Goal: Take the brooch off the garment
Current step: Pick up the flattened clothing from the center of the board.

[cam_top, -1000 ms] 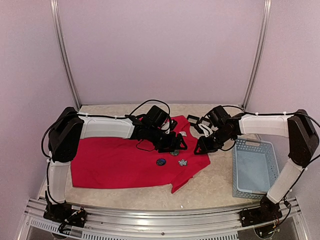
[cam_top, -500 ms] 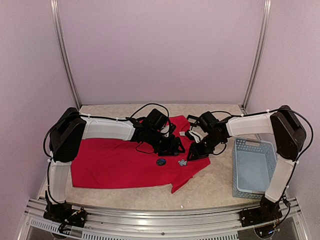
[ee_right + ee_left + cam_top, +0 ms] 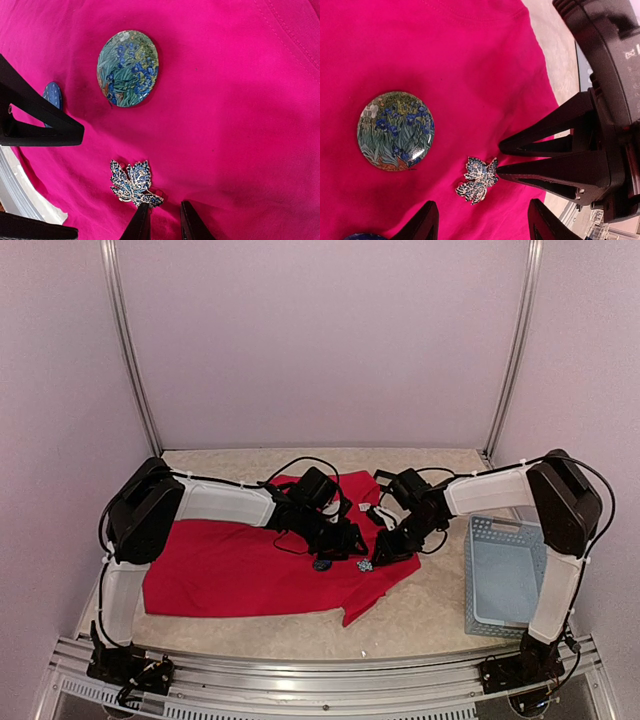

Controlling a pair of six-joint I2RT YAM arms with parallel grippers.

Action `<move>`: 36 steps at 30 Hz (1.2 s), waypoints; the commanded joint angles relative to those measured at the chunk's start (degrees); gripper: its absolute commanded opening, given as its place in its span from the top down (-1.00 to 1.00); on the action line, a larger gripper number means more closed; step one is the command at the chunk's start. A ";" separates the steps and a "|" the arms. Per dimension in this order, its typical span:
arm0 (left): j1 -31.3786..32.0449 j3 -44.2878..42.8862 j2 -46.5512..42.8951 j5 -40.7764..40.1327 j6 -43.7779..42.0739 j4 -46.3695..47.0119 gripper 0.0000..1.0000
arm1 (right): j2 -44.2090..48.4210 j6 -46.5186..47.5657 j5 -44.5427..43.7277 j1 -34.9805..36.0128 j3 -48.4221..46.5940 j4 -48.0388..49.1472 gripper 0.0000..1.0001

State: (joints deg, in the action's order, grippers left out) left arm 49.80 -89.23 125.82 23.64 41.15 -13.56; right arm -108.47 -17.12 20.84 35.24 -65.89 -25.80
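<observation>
The red garment lies spread on the table. A blue jewelled leaf brooch is pinned near its right edge. It also shows in the left wrist view and the right wrist view. My left gripper is open, low over the fabric, with the brooch between its wide-spread fingers. My right gripper has its jaws a narrow gap apart on the fabric. Its left fingertip touches the brooch's edge. From above, the two grippers, left and right, meet over the brooch.
A round floral badge and a small dark blue badge also sit on the garment, left of the brooch. A pale blue basket stands at the right. Black cables trail behind the left wrist.
My right gripper has moved left and down from the garment's edge to the brooch. My left gripper has shifted slightly nearer, over the brooch.
</observation>
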 commanded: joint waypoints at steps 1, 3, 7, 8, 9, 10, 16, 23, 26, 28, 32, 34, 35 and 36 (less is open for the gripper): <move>0.03 0.31 1.92 0.40 0.59 -0.51 -0.19 | -1.90 -0.32 0.77 0.44 -1.33 0.87 0.58; 0.02 -0.62 2.22 -1.49 1.27 -3.12 -0.18 | -2.26 -0.28 0.65 0.44 -1.37 1.00 0.59; 0.08 -1.08 2.29 -4.52 2.93 -6.50 -0.17 | -3.26 -0.76 1.25 0.44 -1.22 1.40 0.61; 0.12 -0.98 2.24 -4.53 3.08 -6.56 -0.18 | -3.55 -0.97 1.71 0.48 -1.18 1.70 0.62; 0.04 -1.09 2.30 -4.15 3.07 -6.60 -0.18 | -3.86 -1.25 2.17 0.44 -1.06 1.98 0.63; -0.01 -1.37 2.61 -3.66 3.13 -6.73 -0.18 | -4.15 -1.32 2.50 0.44 -1.08 2.12 0.63; -0.14 -2.97 4.53 -0.98 2.62 -6.75 -0.16 | -4.89 -2.26 4.36 0.44 -1.09 2.84 0.66; -0.41 -1.75 4.44 1.80 2.93 -4.67 -0.06 | -5.50 -2.88 5.17 0.44 -0.83 3.47 0.67; -0.41 -1.70 4.50 2.38 3.03 -4.54 0.02 | -5.65 -3.17 5.45 0.44 -0.54 3.85 0.68; -0.49 -1.38 4.37 2.82 3.15 -4.11 0.08 | -5.52 -3.18 5.21 0.44 -0.35 3.98 0.68; -0.71 -0.80 4.17 2.70 3.55 -3.84 0.32 | -5.30 -3.18 4.92 0.44 -0.05 3.97 0.69; -0.89 -0.45 3.96 2.32 3.87 -4.07 0.42 | -5.12 -3.18 4.76 0.48 0.03 3.83 0.69; -0.99 -0.25 3.92 2.22 4.03 -4.08 0.49 | -4.95 -3.18 4.55 0.44 0.07 3.71 0.69; -1.10 -0.09 3.91 2.20 4.23 -4.09 0.57 | -4.68 -3.18 4.30 0.44 -0.01 3.64 0.69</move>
State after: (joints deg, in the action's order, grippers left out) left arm 49.08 -90.54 128.40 25.23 44.77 -17.65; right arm -111.55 -19.86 26.61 35.24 -66.92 -20.80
